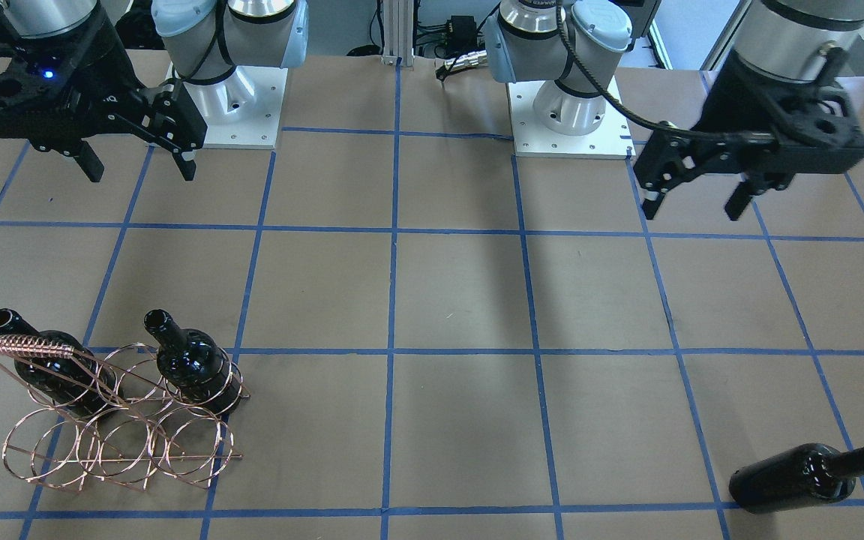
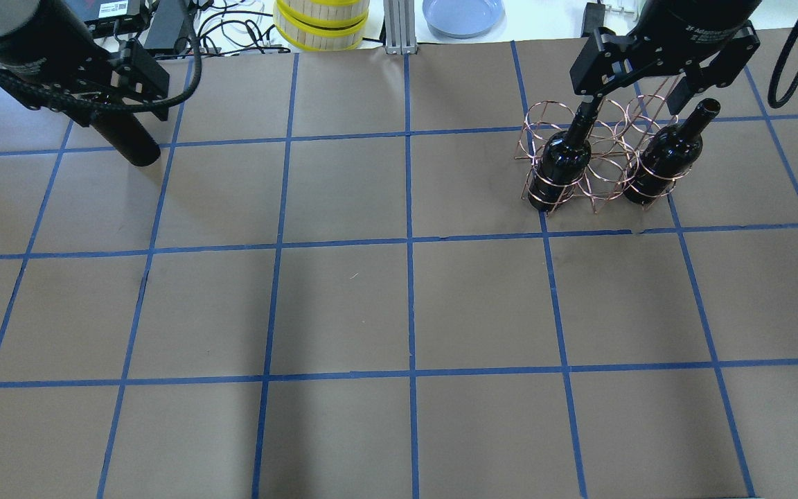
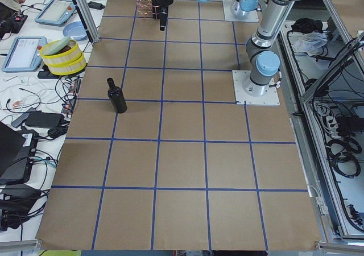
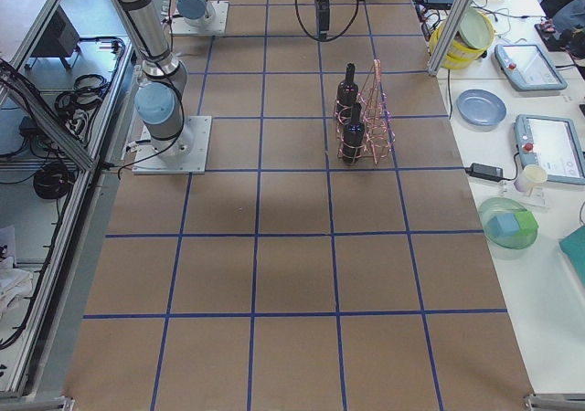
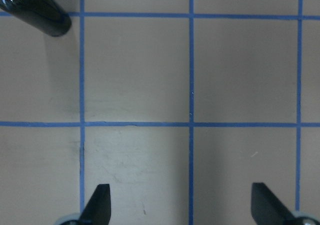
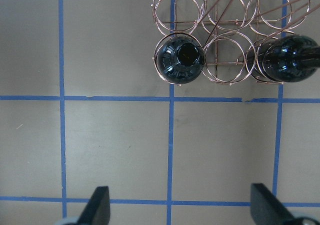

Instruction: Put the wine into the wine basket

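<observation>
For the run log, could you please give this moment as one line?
wine basket: two bottles in | third bottle: on table, ungrasped | left hand: open, empty | right hand: open, empty

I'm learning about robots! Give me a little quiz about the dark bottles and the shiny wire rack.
1. How many glossy black glass bottles stand in the rose-gold wire rack?
2. True or false: the third black bottle is outside the rack, on the brown paper-covered table.
3. The left claw and right claw are both: A) open and empty, B) shut on bottles.

Key: 1. Two. 2. True. 3. A.
</observation>
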`<state>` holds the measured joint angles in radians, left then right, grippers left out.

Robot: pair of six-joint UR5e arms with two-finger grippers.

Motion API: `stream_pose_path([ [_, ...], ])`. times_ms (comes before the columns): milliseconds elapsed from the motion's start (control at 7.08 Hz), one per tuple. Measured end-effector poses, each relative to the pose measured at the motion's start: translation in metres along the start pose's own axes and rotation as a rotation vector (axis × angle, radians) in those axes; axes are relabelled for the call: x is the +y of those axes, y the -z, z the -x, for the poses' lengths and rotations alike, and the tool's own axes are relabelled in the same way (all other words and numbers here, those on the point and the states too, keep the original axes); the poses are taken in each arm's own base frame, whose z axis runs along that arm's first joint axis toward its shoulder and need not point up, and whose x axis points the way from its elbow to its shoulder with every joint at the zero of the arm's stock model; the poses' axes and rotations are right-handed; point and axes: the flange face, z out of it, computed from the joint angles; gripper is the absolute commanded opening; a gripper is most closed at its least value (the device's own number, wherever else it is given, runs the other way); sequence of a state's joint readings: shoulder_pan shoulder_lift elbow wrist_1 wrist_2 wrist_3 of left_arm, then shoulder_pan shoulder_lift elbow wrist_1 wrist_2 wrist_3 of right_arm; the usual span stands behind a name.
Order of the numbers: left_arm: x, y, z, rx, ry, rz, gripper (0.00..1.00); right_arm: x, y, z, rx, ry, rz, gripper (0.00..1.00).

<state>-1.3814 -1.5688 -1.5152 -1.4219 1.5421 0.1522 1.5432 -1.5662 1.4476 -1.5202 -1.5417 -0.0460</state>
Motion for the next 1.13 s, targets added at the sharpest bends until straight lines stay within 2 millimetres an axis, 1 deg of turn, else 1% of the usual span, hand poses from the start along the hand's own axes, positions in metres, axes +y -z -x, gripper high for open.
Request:
stream_pose_path([
  [141,-0.018,-0.009,0.046,-0.025,0.024,-0.049,0.99,0.000,0.000,0.000,0.000,0.000,0.000,1.00],
  [282,-0.035,-0.022,0.091,-0.035,0.060,-0.091,0.99,0.000,0.000,0.000,0.001,0.000,0.000,1.00],
  [424,-0.052,-0.037,0.129,-0.024,0.091,-0.137,1.00,0.000,0.000,0.000,0.000,0.000,0.000,1.00],
  [565,-0.067,-0.059,0.155,-0.009,0.104,-0.154,1.00,0.000,0.000,0.000,0.000,0.000,0.000,1.00],
  [706,-0.082,-0.085,0.173,0.002,0.102,-0.169,1.00,0.000,0.000,0.000,0.001,0.000,0.000,1.00],
  [847,-0.098,-0.113,0.184,0.016,0.093,-0.186,1.00,0.000,0.000,0.000,0.002,0.000,0.000,1.00],
  [989,-0.110,-0.138,0.191,0.035,0.082,-0.195,0.99,0.001,0.000,0.000,0.002,0.000,0.000,1.00],
  [1130,-0.118,-0.157,0.194,0.053,0.076,-0.205,0.99,0.001,0.000,0.000,0.003,0.000,0.001,1.00],
])
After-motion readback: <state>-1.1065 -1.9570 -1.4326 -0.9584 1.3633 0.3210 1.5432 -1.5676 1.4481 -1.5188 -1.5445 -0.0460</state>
